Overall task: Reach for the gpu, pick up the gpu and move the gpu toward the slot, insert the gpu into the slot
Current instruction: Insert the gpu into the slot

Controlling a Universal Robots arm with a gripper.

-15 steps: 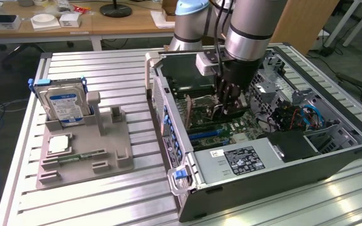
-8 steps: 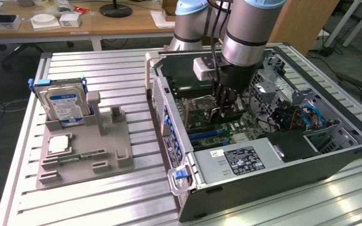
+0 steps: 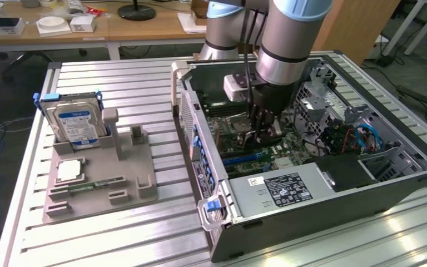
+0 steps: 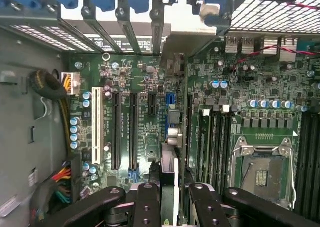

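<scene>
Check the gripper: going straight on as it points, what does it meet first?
The gripper is shut on the thin green gpu card with silver bracket, held edge-on, so that card likely meets the green motherboard first, by the long black expansion slots. Which slot lies beneath is hidden.

Nothing can be read with certainty. The hard drive (image 3: 78,125) carries a blue-and-white label and the power supply (image 3: 284,189) a white-and-black sticker, both too small to read; white lettering on the motherboard (image 4: 150,137) is likewise illegible.
</scene>
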